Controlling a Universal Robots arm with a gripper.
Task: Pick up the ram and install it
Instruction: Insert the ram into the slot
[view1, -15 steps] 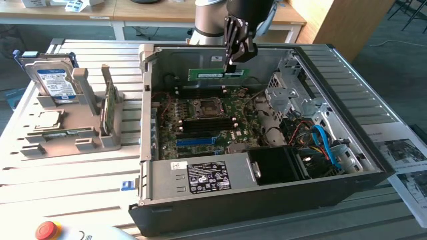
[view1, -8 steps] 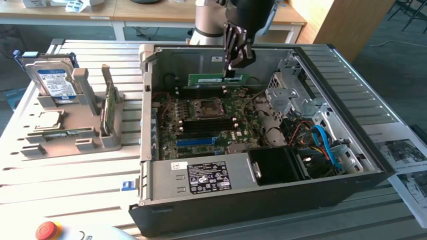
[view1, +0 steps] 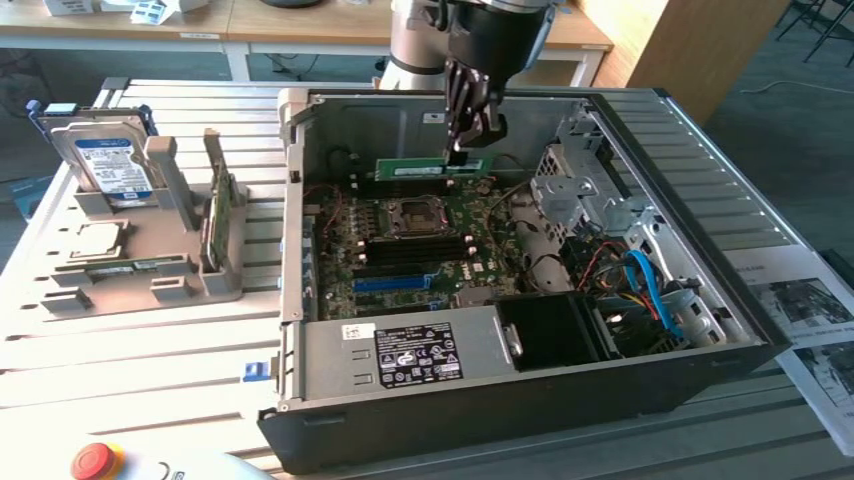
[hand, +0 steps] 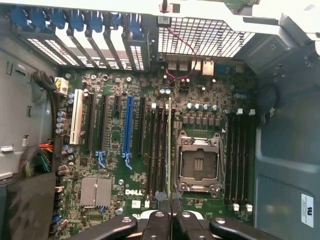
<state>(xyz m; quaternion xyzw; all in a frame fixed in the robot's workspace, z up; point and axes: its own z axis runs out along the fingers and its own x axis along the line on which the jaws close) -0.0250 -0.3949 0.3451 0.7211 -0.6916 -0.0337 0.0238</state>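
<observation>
My gripper (view1: 461, 150) reaches down into the open computer case (view1: 300, 200) and is shut on the ram (view1: 434, 167), a long green stick held level by its top edge just above the motherboard (view1: 427, 250). In the wrist view the ram (hand: 170, 145) shows edge-on between my fingertips (hand: 170, 207). It hangs over the dark memory slots (hand: 159, 150) beside the empty processor socket (hand: 198, 162). I cannot tell whether it touches a slot.
A grey holder (view1: 147, 270) on the exterior view's left carries a second green stick (view1: 218, 215), a hard drive (view1: 107, 160) and a silver processor (view1: 87, 240). The case walls, drive cage (view1: 587, 195) and power supply (view1: 400, 355) ring the motherboard. A red stop button (view1: 96, 460) sits in front.
</observation>
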